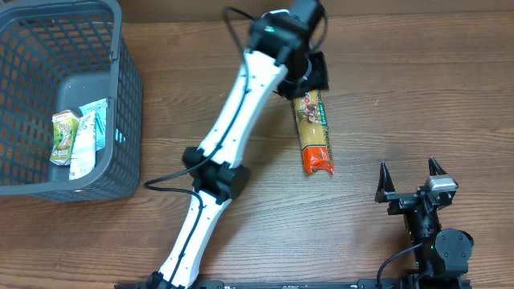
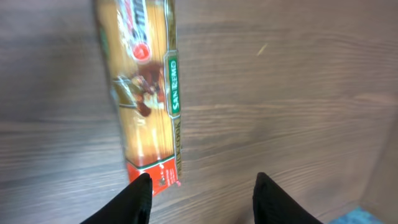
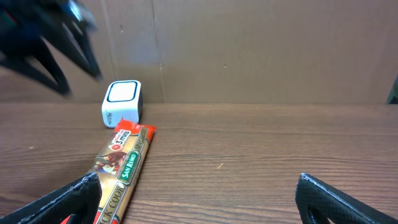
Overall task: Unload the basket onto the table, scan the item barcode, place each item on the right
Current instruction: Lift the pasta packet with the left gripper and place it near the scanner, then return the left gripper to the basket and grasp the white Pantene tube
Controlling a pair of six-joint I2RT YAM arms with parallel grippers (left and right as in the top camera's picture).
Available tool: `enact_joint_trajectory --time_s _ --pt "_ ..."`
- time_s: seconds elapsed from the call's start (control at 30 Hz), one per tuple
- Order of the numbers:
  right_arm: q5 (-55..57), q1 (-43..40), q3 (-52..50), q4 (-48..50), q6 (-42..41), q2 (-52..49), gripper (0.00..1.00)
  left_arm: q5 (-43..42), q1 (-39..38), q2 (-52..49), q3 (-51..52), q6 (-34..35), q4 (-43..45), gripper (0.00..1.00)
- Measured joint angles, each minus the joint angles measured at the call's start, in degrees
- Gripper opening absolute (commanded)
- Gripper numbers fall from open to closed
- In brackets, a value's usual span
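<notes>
A: Left gripper (image 2: pixel 203 182): fingers parted, bare wood between them, holding nothing. The fingertips are well above the pasta packet (image 2: pixel 146 93).

B: Where's the packet?

A: Flat on the table (image 1: pixel 401 96), centre right of the overhead frame, running top to bottom, label side up. No barcode shows on this face. My read is that it lies underneath or on an edge, so the packet needs lifting and turning.

B: Right gripper (image 1: pixel 409 166)?

A: Lower right, jaws wide, empty, well apart from the packet.

B: Scanner?

A: A small white box (image 3: pixel 122 102), upper left of the right wrist view, against the cardboard wall (image 3: pixel 249 50) and just past the packet's end. Likely the scanner.

B: Room to move?

A: There is open wood to the right of the packet. The basket (image 1: pixel 128 104) is upper left, well apart, with two pouches (image 1: pixel 64 138) inside. The left arm (image 1: pixel 233 136) crosses diagonally between them.
</notes>
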State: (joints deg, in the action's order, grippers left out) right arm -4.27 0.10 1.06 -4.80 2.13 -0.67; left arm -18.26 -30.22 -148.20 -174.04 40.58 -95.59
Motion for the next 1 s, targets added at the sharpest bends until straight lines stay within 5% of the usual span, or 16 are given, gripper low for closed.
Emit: enact_joint_trajectory --time_s 0.23,0.37,0.6,0.73,1.0 --pt "0.0 0.0 0.0 0.0 0.0 0.0 1.0 0.0 9.7 10.3 -4.0 -8.3 -0.9 0.52" --pt "0.0 0.0 0.0 0.0 0.0 0.0 1.0 0.7 17.0 20.2 -4.0 -12.8 -0.9 0.67" --pt "0.0 0.0 0.0 0.0 0.0 0.0 1.0 15.1 33.4 40.9 -5.7 -19.2 -0.9 0.71" --pt "0.0 0.0 0.0 0.0 0.0 0.0 1.0 20.2 44.2 43.4 -5.6 -20.3 -0.9 0.78" --pt "0.0 0.0 0.0 0.0 0.0 0.0 1.0 25.0 61.4 41.1 15.9 -20.2 -0.8 0.77"
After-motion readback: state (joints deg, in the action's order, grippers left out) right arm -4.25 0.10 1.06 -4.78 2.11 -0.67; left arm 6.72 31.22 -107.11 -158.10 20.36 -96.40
